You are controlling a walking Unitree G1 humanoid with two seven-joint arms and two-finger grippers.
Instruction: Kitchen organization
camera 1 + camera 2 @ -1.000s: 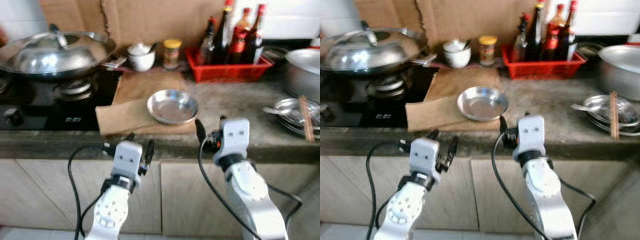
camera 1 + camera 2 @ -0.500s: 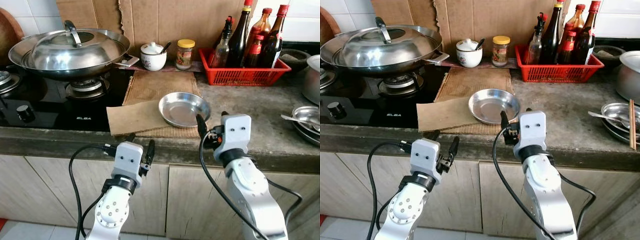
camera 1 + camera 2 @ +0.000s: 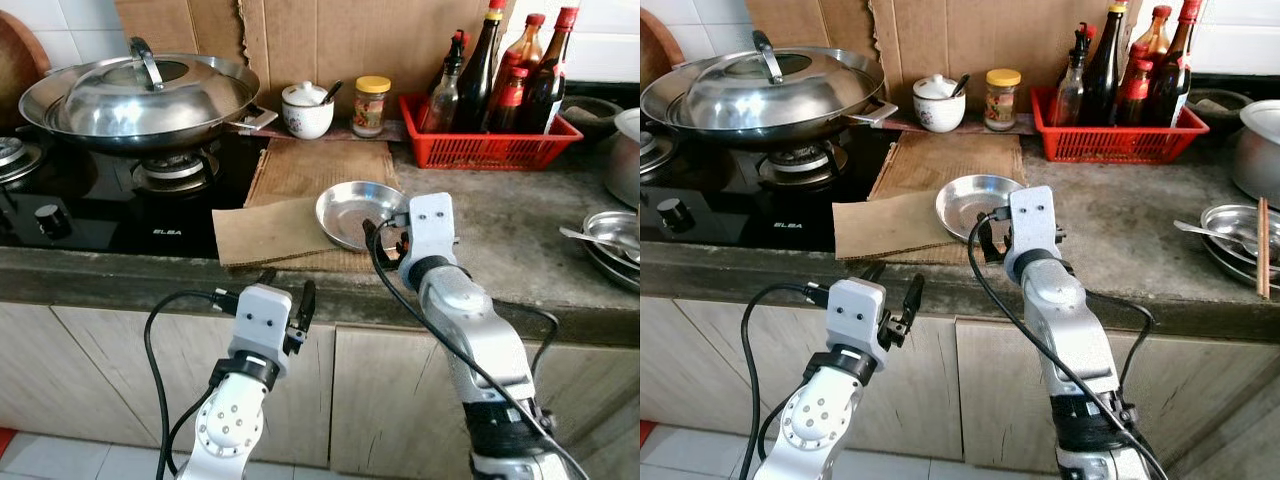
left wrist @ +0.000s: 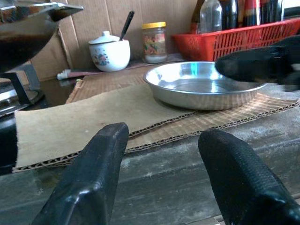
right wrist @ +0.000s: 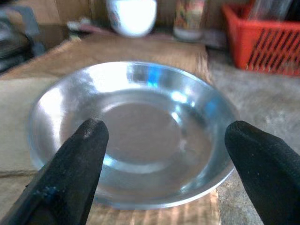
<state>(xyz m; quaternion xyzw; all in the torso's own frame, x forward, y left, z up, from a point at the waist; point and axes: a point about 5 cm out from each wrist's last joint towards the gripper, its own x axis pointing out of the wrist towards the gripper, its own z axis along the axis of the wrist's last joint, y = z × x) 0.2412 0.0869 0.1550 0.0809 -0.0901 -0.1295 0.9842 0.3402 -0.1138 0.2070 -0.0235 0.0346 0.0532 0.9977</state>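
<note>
A shallow steel dish [image 3: 348, 208] rests on brown cardboard [image 3: 270, 228] near the counter's front edge. My right gripper [image 5: 166, 132] is open, level with the dish's near rim, both fingers at the near right side of the dish and clear of it. From the head, its black finger [image 3: 371, 237] overlaps the dish's right front rim. My left gripper [image 4: 164, 138] is open and holds nothing. It is held in front of the counter edge, a little above the height of the counter top, pointing toward the cardboard.
A lidded wok [image 3: 135, 95] sits on the black stove [image 3: 90, 210] at left. A white lidded pot [image 3: 307, 110], a jar [image 3: 371, 105] and a red basket [image 3: 490, 148] of bottles line the back. Stacked steel plates [image 3: 612, 243] lie at right.
My right gripper has moved forward and left over the counter edge up to the dish. The left arm has barely moved. The head view shifted a little.
</note>
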